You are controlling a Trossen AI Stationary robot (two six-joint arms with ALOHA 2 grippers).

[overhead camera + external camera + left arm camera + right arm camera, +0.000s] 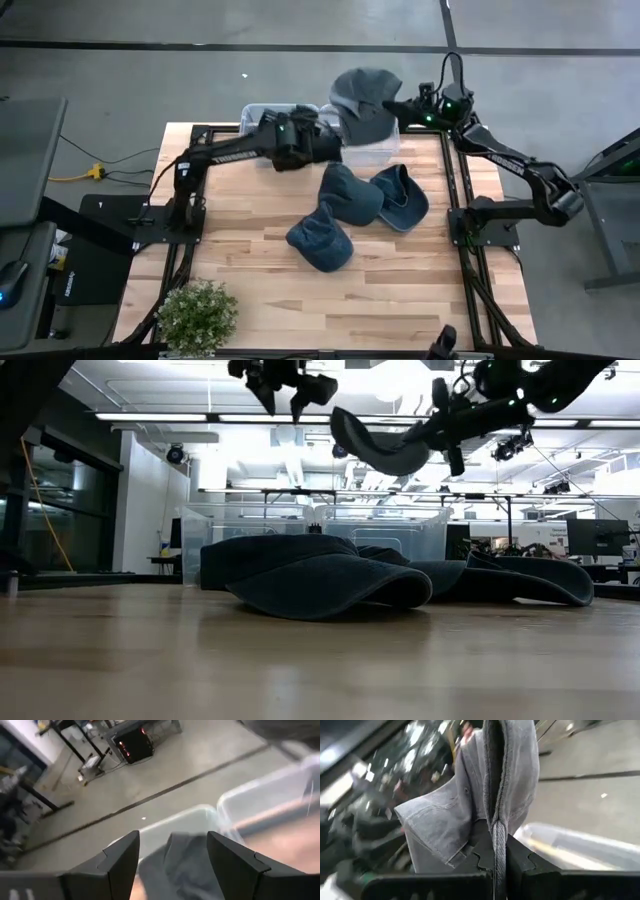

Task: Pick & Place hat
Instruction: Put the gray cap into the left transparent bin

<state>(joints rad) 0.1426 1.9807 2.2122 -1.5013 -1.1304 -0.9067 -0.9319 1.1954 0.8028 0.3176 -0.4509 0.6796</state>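
My right gripper (402,106) is shut on a grey hat (362,100) and holds it in the air over the clear bins (372,152) at the table's far edge. In the low view this hat (385,450) hangs high, left of the right gripper (445,422). My left gripper (332,142) hovers open over the bins, and its wrist view shows the left gripper (172,840) above grey cloth (182,865) lying in a bin (200,812). Three dark blue hats (348,192), (402,196), (320,240) lie on the table. My right gripper pinches a stitched edge of the grey hat (497,832) between its two fingers (520,862); whether this is brim or crown rim I cannot tell. The fingers come roughly level from the table's right. The hat is lifted clear and stretches away from the fingertips toward the left arm.
A potted plant (197,315) stands at the near left corner. The black frame rails (465,240) run along both sides of the wooden top. Bare wood (400,290) lies between the blue hats and the near edge.
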